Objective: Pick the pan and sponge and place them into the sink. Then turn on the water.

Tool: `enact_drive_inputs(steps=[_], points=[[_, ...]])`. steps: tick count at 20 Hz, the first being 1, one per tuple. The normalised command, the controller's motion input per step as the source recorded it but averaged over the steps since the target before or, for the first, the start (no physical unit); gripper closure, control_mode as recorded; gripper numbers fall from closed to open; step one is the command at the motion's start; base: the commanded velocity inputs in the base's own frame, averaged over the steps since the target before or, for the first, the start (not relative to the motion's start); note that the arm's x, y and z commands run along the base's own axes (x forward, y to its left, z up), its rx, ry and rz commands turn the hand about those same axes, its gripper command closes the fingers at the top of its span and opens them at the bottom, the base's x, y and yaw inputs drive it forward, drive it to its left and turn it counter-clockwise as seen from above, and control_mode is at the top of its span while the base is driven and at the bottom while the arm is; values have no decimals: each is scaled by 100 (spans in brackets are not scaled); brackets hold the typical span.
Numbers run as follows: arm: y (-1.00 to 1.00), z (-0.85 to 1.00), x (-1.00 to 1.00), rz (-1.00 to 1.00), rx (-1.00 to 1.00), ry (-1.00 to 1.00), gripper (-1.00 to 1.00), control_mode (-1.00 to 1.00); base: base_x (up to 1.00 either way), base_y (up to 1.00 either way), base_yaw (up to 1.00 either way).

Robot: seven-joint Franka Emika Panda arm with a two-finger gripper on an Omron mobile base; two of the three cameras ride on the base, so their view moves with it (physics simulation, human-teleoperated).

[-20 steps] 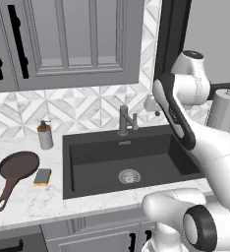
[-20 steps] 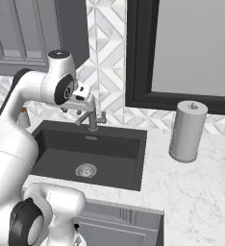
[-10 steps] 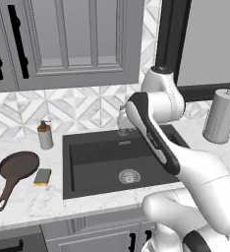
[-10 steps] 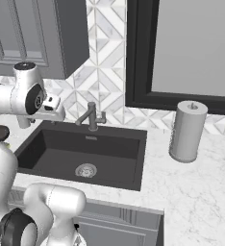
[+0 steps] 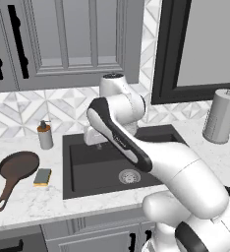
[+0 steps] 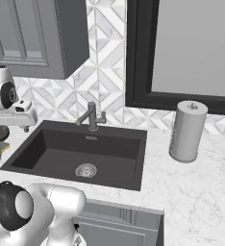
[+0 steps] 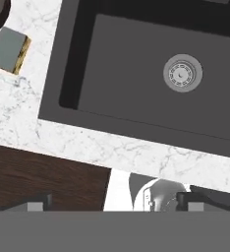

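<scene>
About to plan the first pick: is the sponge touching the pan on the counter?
Apart. The left base view shows a strip of bare marble between the sponge and the pan, beside its handle.

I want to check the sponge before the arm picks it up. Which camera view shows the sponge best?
The left base view: the whole sponge lies on the counter beside the pan, unobstructed. The hand view shows the sponge near its upper left corner. The right base view gives at most a yellow sliver behind the arm.
</scene>
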Motion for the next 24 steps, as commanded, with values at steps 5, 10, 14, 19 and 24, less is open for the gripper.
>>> enact_drive_inputs(steps=[5, 10, 14, 19, 24], points=[[100, -29, 8, 14, -12, 25, -100, -100, 0, 0, 0], [100, -73, 10, 6, -4, 2, -100, -100, 0, 0, 0], [100, -75, 19, 0, 0, 0, -100, -100, 0, 0, 0], [14, -9, 2, 1, -1, 0, -100, -100, 0, 0, 0], [53, -34, 6, -3, -1, -1, -100, -100, 0, 0, 0]])
